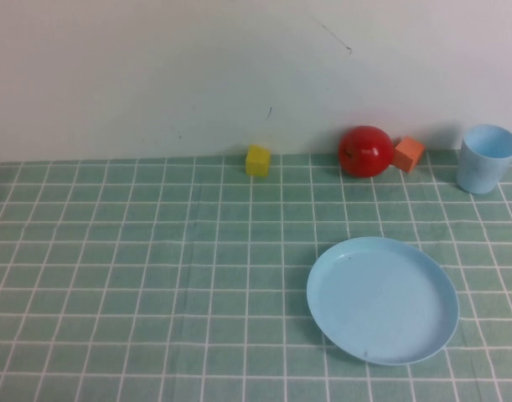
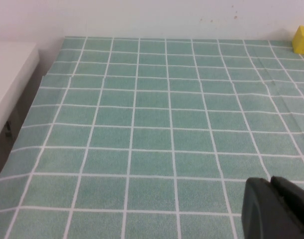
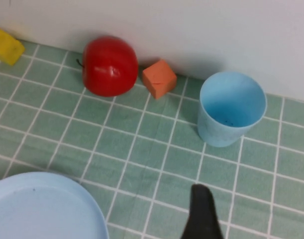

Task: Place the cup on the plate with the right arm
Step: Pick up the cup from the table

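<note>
Five objects rest on the green checked tablecloth (image 1: 138,276), taken here relative to the plate (image 1: 382,299). The plate, round and light blue with a raised rim, lies flat and holds nothing. The cup (image 1: 487,157), a small light blue tumbler, stands upright well beyond the plate toward the white wall (image 1: 197,67) and off to the robot's right; its long axis is vertical, its open mouth faces up, and its wider end is at the top. It is apart from the plate and touches nothing else. A red apple (image 1: 364,151) sits straight beyond the plate by the wall, with an orange cube (image 1: 409,154) just beside it on the cup's side. A yellow cube (image 1: 257,160) lies farther along the wall, to the robot's left of the plate.

Neither arm appears in the high view. The right gripper (image 3: 201,214) shows in the right wrist view only as one dark finger above the cloth, between plate and cup, clear of both; its finger spacing cannot be told. The left gripper (image 2: 276,209) shows in the left wrist view as a dark edge over bare cloth, far from the plate; its fingers cannot be judged either.
</note>
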Robot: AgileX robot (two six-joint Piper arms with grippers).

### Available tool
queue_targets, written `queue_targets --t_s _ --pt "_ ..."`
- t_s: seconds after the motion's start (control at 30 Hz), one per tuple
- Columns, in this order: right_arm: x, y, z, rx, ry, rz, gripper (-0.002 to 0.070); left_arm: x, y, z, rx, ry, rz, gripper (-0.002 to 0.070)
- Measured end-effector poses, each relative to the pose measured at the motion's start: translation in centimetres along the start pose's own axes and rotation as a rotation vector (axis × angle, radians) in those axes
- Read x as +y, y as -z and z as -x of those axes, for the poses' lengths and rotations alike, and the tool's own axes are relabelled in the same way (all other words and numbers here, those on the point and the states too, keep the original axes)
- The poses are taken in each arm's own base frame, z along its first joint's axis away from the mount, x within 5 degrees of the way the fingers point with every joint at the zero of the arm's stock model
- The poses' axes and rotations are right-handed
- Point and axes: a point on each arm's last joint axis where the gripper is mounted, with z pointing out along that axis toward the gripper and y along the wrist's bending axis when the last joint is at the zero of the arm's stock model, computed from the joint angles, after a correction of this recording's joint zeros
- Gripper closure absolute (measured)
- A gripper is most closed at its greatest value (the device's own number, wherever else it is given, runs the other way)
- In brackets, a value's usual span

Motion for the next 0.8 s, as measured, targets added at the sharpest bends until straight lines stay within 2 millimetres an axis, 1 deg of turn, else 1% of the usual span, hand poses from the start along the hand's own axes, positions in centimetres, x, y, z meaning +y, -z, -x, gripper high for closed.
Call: queue_targets --t_s 0.07,0.17,0.27,0.47,0.57,0.7,0.8 --pt "-0.6 -2.1 0.9 0.032 0.001 0.01 0.0206 0.0 0.0 0.0 0.0 0.0 0.0 0.0678" --pt "-1.6 -5.8 1.6 0.09 -0.005 0.031 0.0197 0.0 0.0 0.0 0.0 0.0 0.0 0.0678" --pt "-2.4 -9.1 2.1 0.13 -0.011 0.042 0.0196 0.0 0.0 0.0 0.0 0.0 0.0 0.0678" --pt "-3.9 -15.1 2.6 0.191 -0.036 0.054 0.0196 0.0 0.0 0.0 0.0 0.0 0.0 0.0678" --pt "-4.5 -17.0 2.8 0.202 -0.023 0.038 0.0196 0.0 0.0 0.0 0.0 0.0 0.0 0.0678" --pt "-5.5 -18.9 3.5 0.203 0.01 -0.003 0.0196 0.0 0.0 0.0 0.0 0.0 0.0 0.0678" --pt "-6.0 -20.5 3.4 0.21 0.01 -0.019 0.0196 0.0 0.0 0.0 0.0 0.0 0.0 0.0678"
